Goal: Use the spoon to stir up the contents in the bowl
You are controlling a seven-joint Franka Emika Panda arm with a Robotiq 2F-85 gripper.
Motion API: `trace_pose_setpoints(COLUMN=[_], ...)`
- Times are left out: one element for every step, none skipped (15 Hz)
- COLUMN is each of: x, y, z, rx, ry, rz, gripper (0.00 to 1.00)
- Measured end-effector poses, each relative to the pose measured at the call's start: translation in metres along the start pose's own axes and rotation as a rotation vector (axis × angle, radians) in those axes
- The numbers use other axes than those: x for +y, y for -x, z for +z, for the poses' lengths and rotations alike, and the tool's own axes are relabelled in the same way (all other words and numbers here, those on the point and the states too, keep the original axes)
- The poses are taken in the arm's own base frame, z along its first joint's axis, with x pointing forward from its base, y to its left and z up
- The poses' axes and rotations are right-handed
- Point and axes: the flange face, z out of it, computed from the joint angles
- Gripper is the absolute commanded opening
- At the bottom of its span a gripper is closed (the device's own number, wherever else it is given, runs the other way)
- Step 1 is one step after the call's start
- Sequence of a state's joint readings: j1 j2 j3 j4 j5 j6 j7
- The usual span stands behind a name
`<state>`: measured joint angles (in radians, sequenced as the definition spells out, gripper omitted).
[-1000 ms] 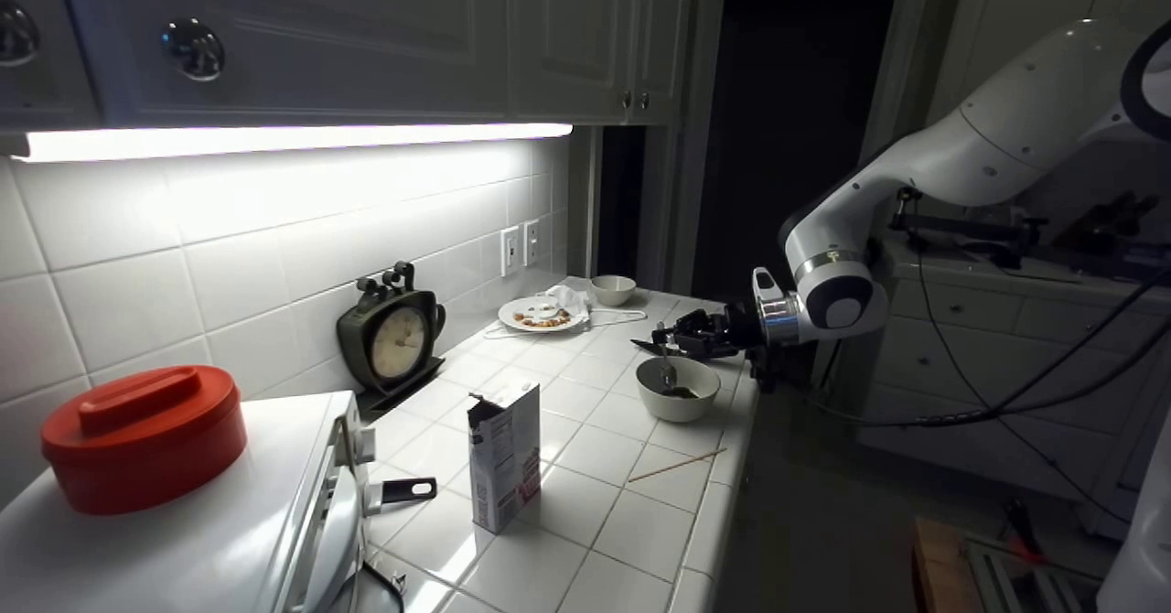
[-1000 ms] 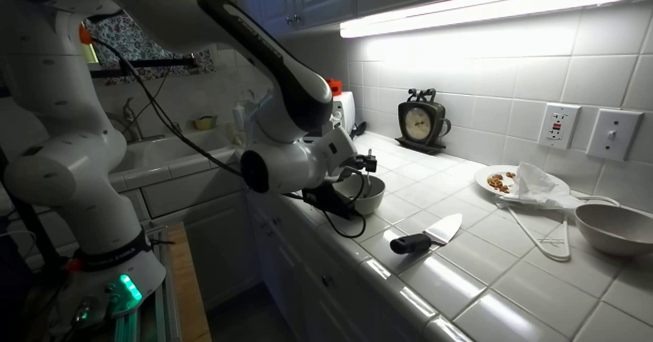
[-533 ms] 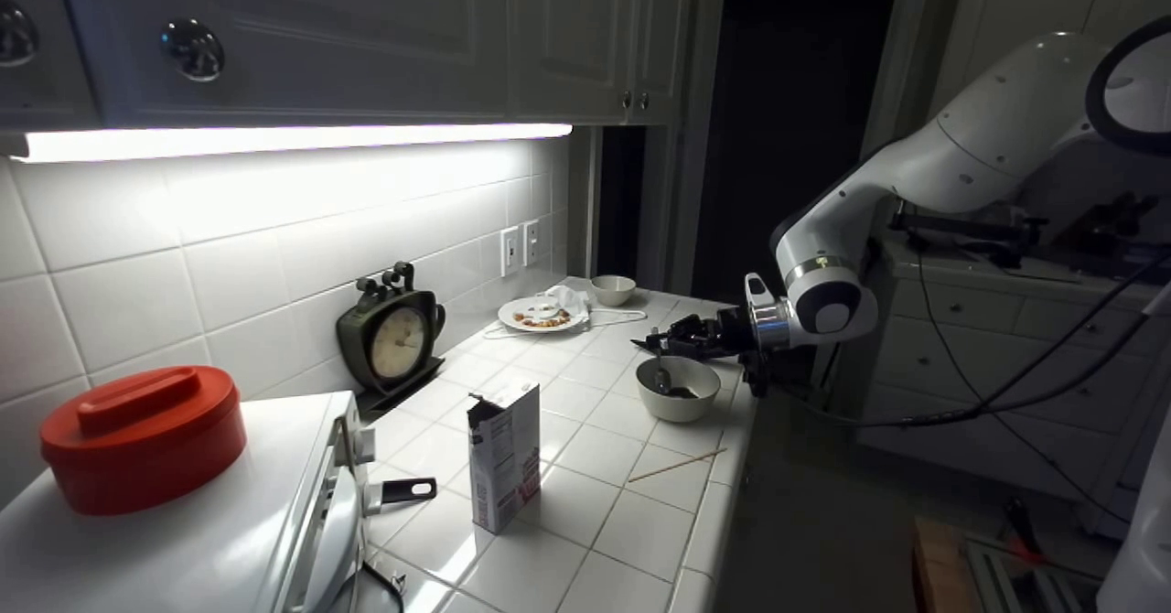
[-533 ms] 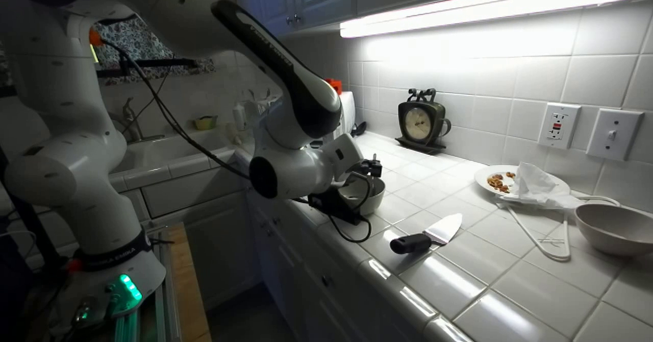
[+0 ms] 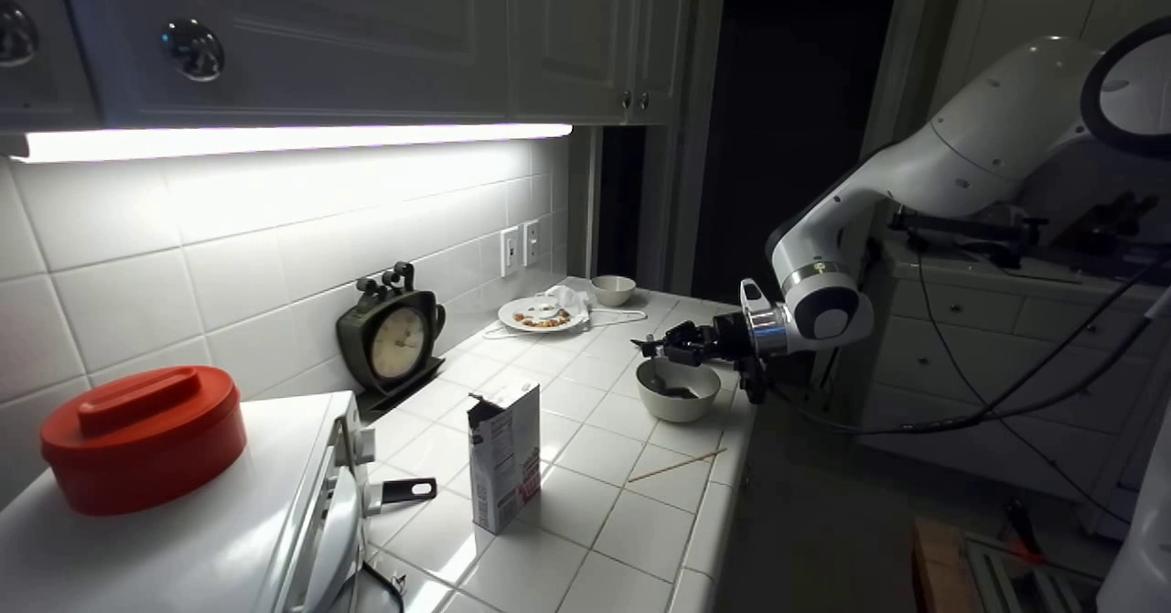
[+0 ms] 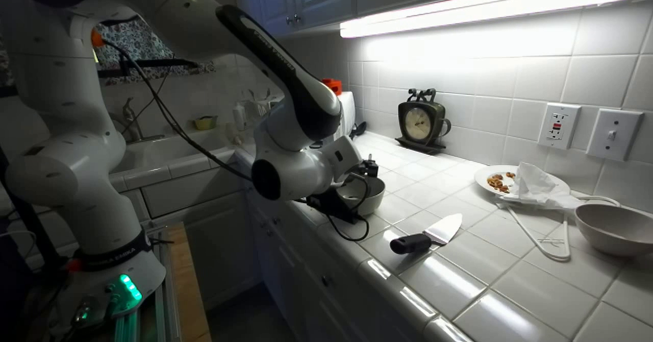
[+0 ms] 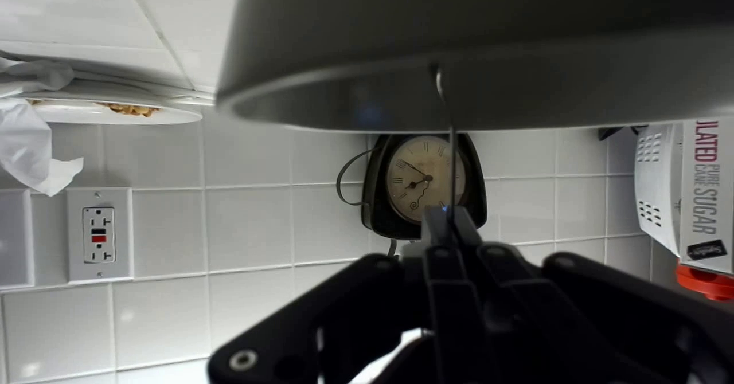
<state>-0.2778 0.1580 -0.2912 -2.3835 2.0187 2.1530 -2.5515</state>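
The pale grey-white bowl [image 5: 679, 406] stands on the tiled counter near its front edge; in an exterior view the arm partly covers it [image 6: 376, 202]. In the wrist view its wall and rim fill the top [image 7: 459, 23]. My gripper [image 5: 647, 348] is just above the bowl's rim. Its fingertips [image 7: 452, 218] are shut on the thin handle of the dark spoon [image 7: 452, 166], which runs into the bowl. In an exterior view the spoon [image 5: 656, 379] dips into the bowl at its wall-facing side. Something dark lies at the bowl's bottom; its nature is unclear.
A sugar box [image 5: 505, 457] and a thin stick [image 5: 677, 465] are on the counter on the near side of the bowl. A black-handled cake server [image 6: 412, 243], a plate with food [image 6: 482, 181] and a second bowl [image 6: 617, 232] are beyond. A dark clock [image 6: 421, 120] stands by the wall.
My gripper has moved a little toward the wall side and slightly down, carrying the spoon across inside the bowl. The spoon's tilt has changed. The bowl has stayed in place.
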Motion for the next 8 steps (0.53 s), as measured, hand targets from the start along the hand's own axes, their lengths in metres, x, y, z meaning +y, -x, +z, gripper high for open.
trace_pose_setpoints(x=[0.0,0.0,0.0,0.0,-0.001,-0.001,0.0,0.001], y=[0.0,-0.001,-0.001,-0.001,-0.001,-0.002,-0.002,-0.002], z=[-0.001,-0.003,-0.006,-0.009,-0.012,-0.016,-0.019,-0.022], rx=[-0.006,-0.013,-0.022,-0.03,-0.039,-0.05,-0.06,-0.069], ry=[0.002,0.0,-0.007,-0.012,-0.015,-0.014,-0.005,0.006], rz=[0.005,0.007,0.009,0.009,0.007,0.004,0.001,0.0], gripper=[0.01,0.01,0.01,0.01,0.01,0.01,0.01,0.01])
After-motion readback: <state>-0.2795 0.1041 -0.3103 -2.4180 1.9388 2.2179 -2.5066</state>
